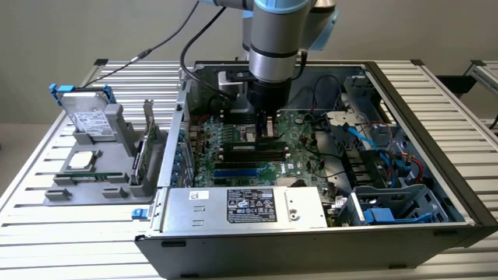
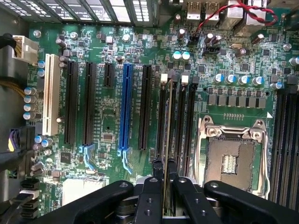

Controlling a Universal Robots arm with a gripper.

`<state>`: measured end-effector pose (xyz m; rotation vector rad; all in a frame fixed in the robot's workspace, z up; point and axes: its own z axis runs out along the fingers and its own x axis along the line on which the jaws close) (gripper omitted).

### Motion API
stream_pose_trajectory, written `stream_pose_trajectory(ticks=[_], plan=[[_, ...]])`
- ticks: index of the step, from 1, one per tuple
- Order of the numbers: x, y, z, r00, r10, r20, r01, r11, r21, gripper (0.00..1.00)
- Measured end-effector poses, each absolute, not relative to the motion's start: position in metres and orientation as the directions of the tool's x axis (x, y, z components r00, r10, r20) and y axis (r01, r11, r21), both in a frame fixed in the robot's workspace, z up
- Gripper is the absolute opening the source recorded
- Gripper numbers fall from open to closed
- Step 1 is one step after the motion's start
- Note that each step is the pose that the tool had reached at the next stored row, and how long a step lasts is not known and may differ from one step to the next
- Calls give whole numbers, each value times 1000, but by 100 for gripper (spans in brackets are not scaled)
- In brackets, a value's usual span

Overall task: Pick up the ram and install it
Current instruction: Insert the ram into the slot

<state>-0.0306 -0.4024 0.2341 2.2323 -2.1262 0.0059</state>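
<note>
The gripper (image 2: 166, 173) is nearly closed, pinching the ram (image 2: 168, 116), which stands edge-on along the long black memory slots (image 2: 180, 119) of the motherboard (image 2: 107, 116), just beside the CPU socket (image 2: 231, 158); whether it is seated I cannot tell. The arm (image 1: 276, 52) reaches down into the open computer case (image 1: 311, 251) on the slatted counter (image 1: 27, 181)

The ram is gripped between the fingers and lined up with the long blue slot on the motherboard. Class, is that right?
Wrong slot. The wrist view shows the gripper holding the ram lined up with the black memory slots beside the CPU socket; the blue slot stands apart.
</note>
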Motion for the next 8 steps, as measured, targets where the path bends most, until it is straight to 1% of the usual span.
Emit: stream_pose_trajectory(ticks=[8], plan=[[-30, -404, 228, 50, -998, 44, -998, -48, 37, 14]])
